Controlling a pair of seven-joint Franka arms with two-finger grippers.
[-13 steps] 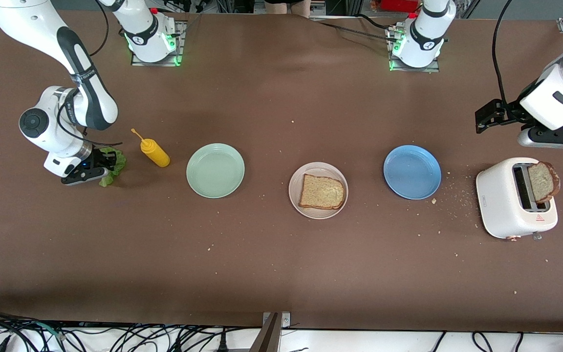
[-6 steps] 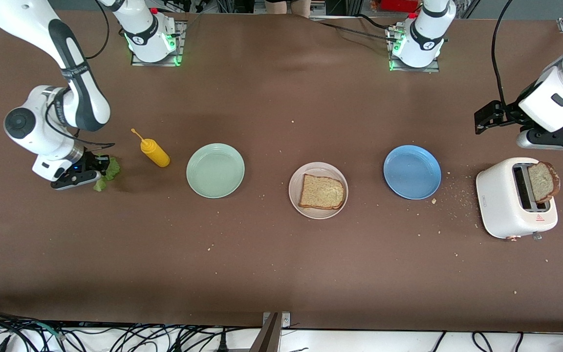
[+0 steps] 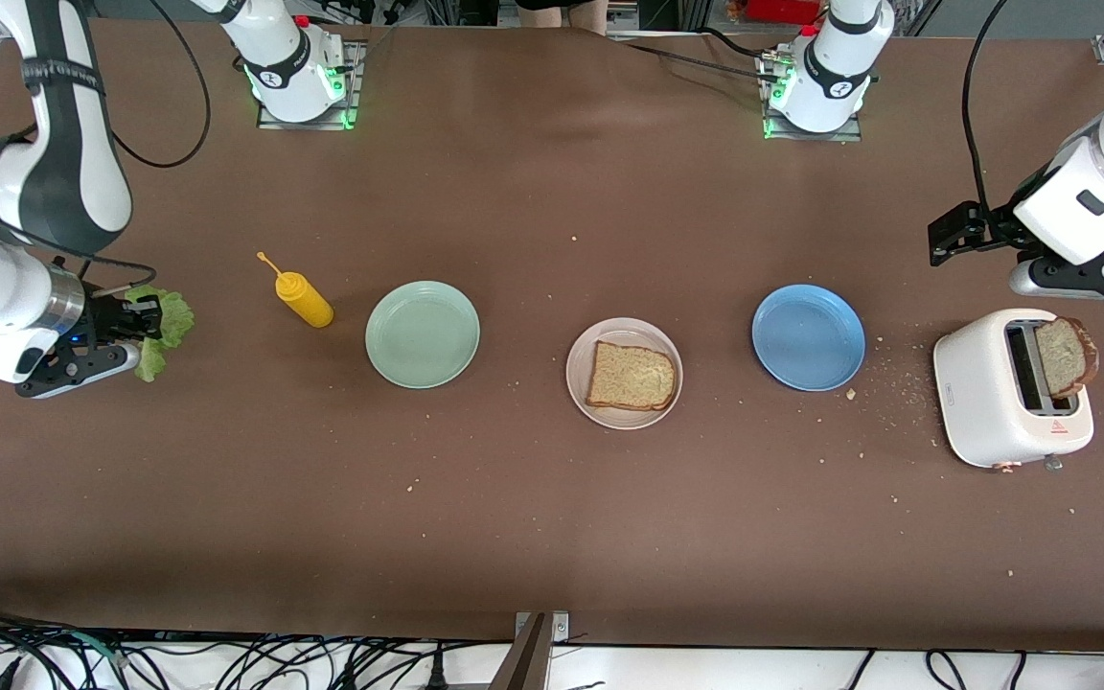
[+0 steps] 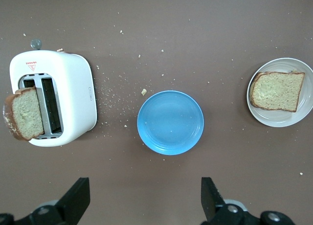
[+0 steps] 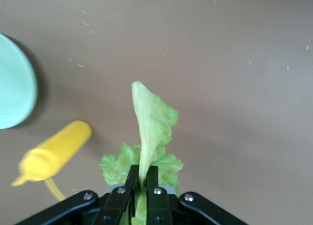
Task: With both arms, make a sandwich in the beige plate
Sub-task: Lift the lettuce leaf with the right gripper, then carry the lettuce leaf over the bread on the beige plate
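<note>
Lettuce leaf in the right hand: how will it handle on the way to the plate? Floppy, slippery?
Probably floppy: the lettuce is pinched at one thin edge by the right hand, its ruffled rest hanging free. Likely very light, so it may flutter or fold in transit. The narrow pinch could slip or tear it; slow moves seem wiser.

Count of what stands on the brown surface (image 3: 552,537)

Three round plates: one mint green plate (image 3: 423,334), one beige plate (image 3: 624,373), one blue plate (image 3: 808,336). Two slices of brown bread: one slice (image 3: 632,376) lying flat on the beige plate, one slice (image 3: 1066,356) sticking up out of a slot of the toaster. One white toaster (image 3: 1010,387) with two slots. One yellow squeeze bottle (image 3: 301,296). One green lettuce leaf (image 3: 162,328). Two white robot arms, each ending in one black two-finger tool: the right tool (image 3: 135,322) and the left tool (image 3: 956,230). Many small crumbs, too many and too small to count.
</note>
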